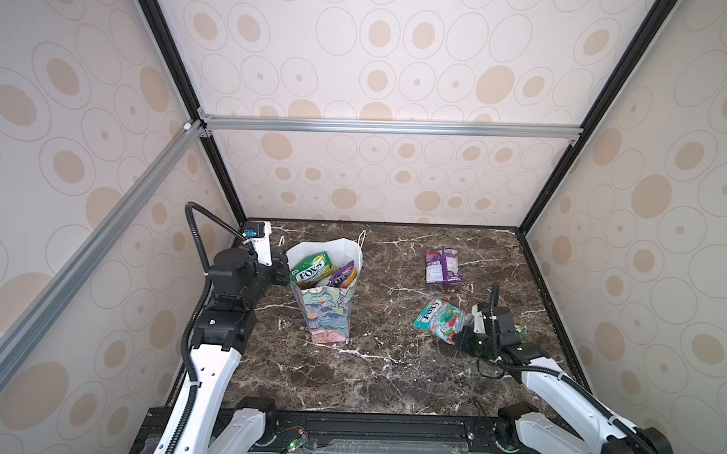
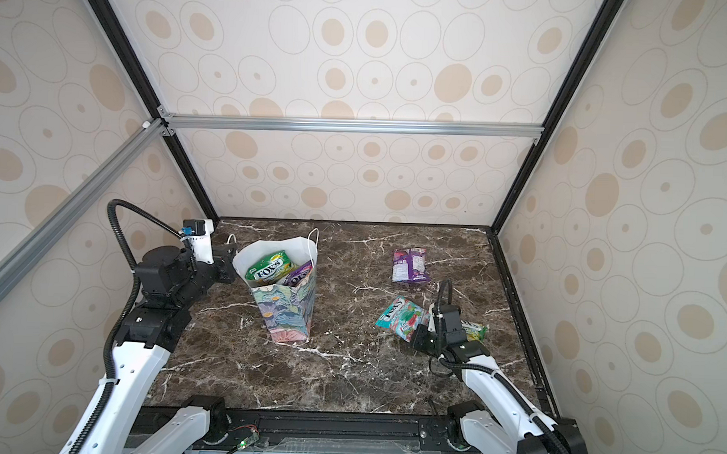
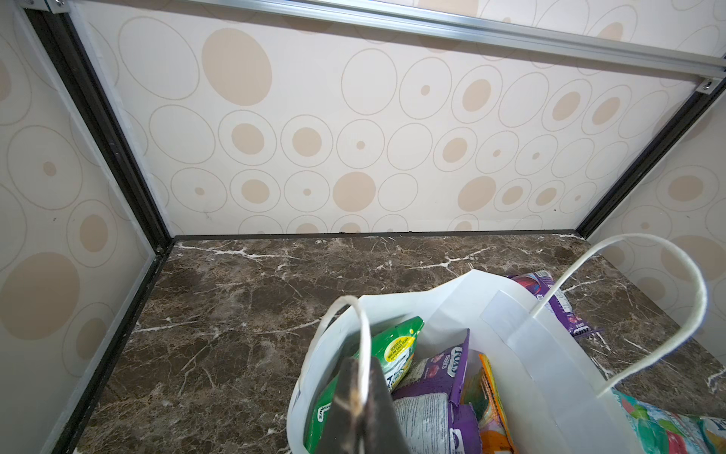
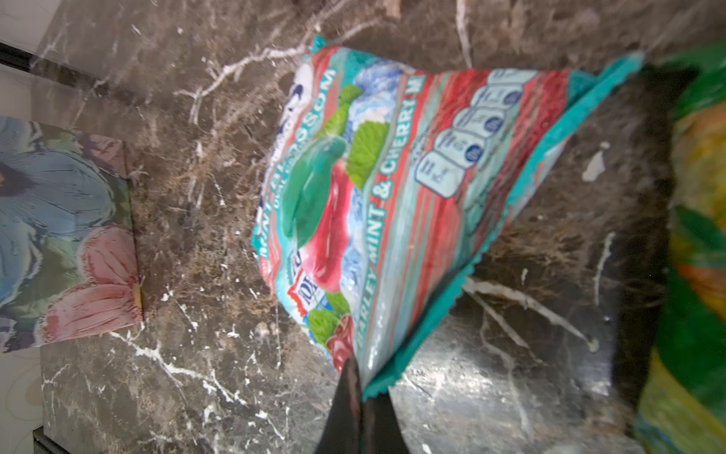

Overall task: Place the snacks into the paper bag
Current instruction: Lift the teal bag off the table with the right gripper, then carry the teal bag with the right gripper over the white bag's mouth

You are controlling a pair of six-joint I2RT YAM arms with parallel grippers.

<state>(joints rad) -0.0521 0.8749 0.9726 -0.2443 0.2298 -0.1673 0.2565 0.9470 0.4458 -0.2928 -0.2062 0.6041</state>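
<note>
The paper bag [image 1: 329, 314] [image 2: 288, 312] stands open on the left of the marble table. Inside it are a green packet [image 3: 396, 350], a purple packet [image 3: 440, 369] and an orange one [image 3: 491, 393]. My left gripper [image 3: 359, 397] [image 1: 283, 271] is shut on the bag's near cord handle [image 3: 363, 334] at the rim. On the right, my right gripper [image 4: 363, 393] [image 1: 455, 337] is shut on a corner of the teal packet [image 4: 393, 188] [image 1: 439, 318] [image 2: 400, 318]. A purple packet [image 1: 443, 266] [image 2: 410, 265] lies flat further back. A yellow-green packet [image 2: 474, 329] [image 4: 699, 236] lies just behind the right wrist.
The enclosure's patterned walls and black frame posts [image 1: 563, 168] close in the table [image 1: 390, 362] on three sides. The bag's far cord handle [image 3: 668, 314] stands up above its rim. Bare marble lies between the bag and the teal packet.
</note>
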